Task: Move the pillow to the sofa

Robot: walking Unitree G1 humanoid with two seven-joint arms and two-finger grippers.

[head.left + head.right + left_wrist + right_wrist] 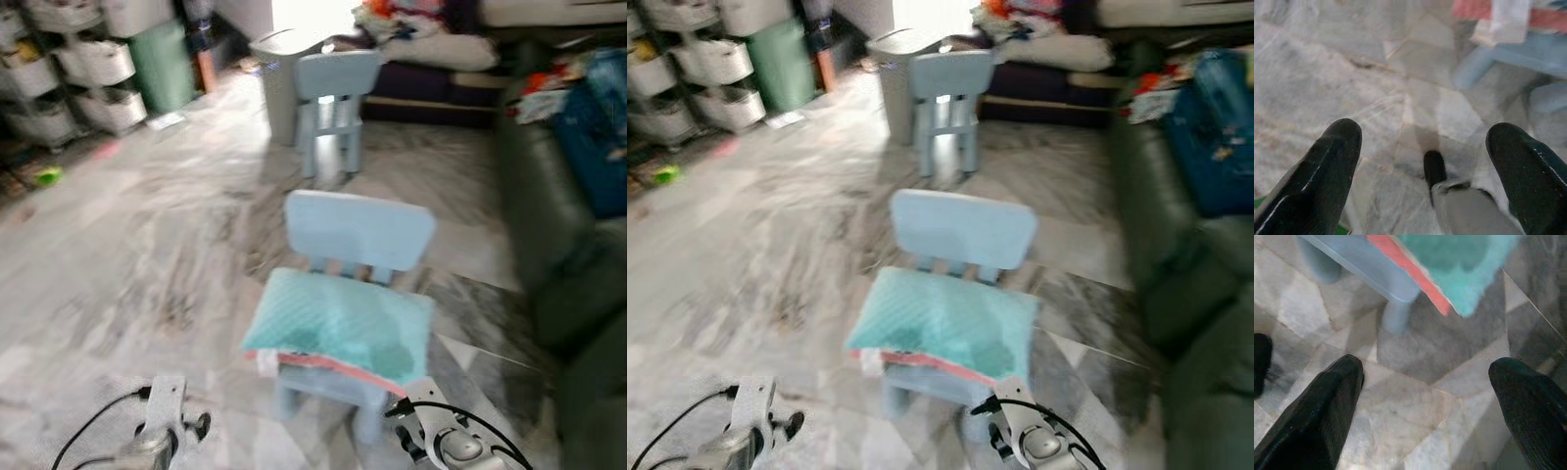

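Since the teal pillow [341, 329] on the small blue chair [359, 231] looks soft and light, the spread-fingered, empty left gripper [1422, 161] and right gripper [1425, 396] should pinch its overhanging front edge.

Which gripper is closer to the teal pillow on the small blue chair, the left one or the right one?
Right. The right gripper hangs open just below the teal pillow's near corner. The left gripper, also open, is over the floor, farther out beside the small blue chair.
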